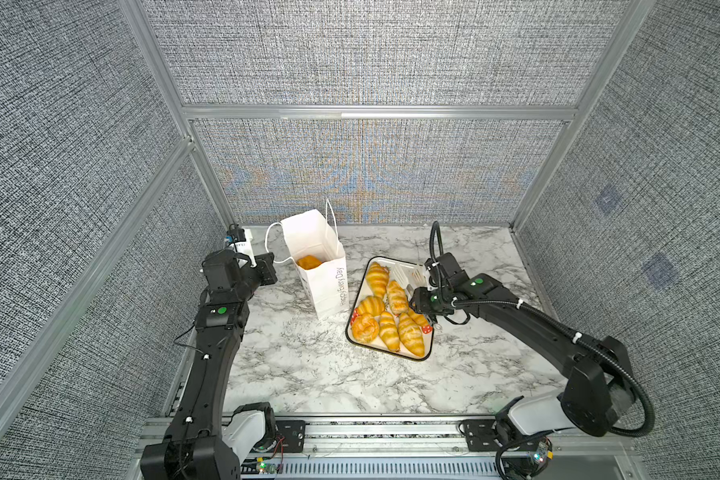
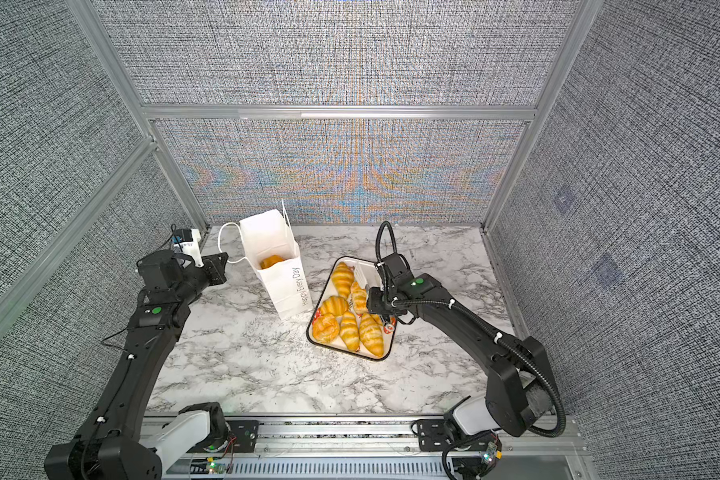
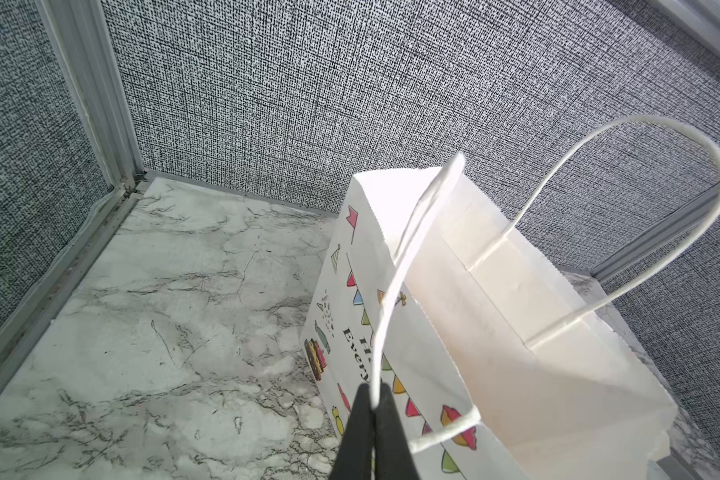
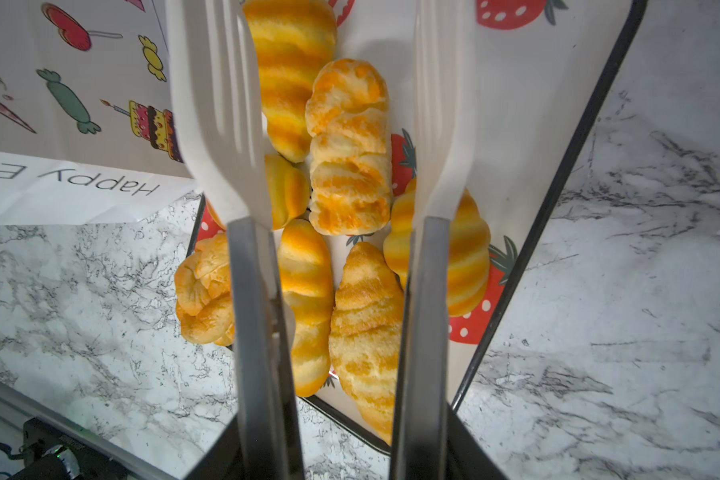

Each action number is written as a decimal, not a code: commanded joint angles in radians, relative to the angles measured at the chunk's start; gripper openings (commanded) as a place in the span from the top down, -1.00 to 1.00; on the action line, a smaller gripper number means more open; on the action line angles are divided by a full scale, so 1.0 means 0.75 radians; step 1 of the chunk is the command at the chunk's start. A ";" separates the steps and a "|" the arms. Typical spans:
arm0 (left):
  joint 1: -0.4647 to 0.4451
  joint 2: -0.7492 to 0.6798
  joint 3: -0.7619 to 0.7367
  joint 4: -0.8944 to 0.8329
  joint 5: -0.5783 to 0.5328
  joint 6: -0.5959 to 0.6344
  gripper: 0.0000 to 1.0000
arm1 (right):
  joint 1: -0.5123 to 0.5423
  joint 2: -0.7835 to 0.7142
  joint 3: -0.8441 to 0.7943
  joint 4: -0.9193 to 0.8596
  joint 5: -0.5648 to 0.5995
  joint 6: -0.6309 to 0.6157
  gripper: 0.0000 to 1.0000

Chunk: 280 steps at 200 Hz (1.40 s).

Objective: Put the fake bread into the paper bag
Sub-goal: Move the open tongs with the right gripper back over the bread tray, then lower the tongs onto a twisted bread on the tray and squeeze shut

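Observation:
The paper bag [image 1: 325, 286] [image 2: 285, 286] stands upright and open at the back left, and one piece of fake bread [image 1: 309, 262] lies inside it. My left gripper [image 3: 374, 395] [image 1: 272, 258] is shut on the bag's near cord handle [image 3: 391, 299]. Several more pieces of fake bread [image 1: 410, 334] [image 2: 371, 334] lie on the strawberry-printed tray [image 1: 387, 354] [image 4: 537, 104]. My right gripper [image 4: 337, 124] [image 1: 408, 276] hovers over the tray's far part. Its white slotted tong blades [image 4: 213, 124] stand apart and hold nothing. The braided loaf [image 4: 350, 158] shows below, between them.
The tray sits just right of the bag on the marble table [image 1: 308, 374]. Grey fabric walls and aluminium posts close in the back and both sides. A small white device [image 1: 244, 243] sits on my left wrist. A metal rail [image 1: 391, 432] runs along the front.

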 commanded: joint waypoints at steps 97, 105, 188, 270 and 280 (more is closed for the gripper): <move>0.002 0.003 0.001 0.029 0.009 -0.001 1.00 | 0.109 0.172 0.077 -0.061 0.137 0.008 -0.02; 0.002 0.003 0.000 0.029 0.011 0.000 1.00 | 0.109 0.171 0.079 -0.063 0.145 0.009 -0.02; 0.002 0.009 0.002 0.024 0.008 0.002 1.00 | 0.132 0.206 0.083 -0.070 0.165 0.010 -0.06; 0.002 0.005 0.003 0.024 0.009 0.000 1.00 | 0.161 0.250 0.104 -0.132 0.236 0.033 -0.06; 0.002 0.003 0.003 0.023 0.007 0.001 1.00 | 0.167 0.258 0.120 -0.147 0.245 0.033 -0.06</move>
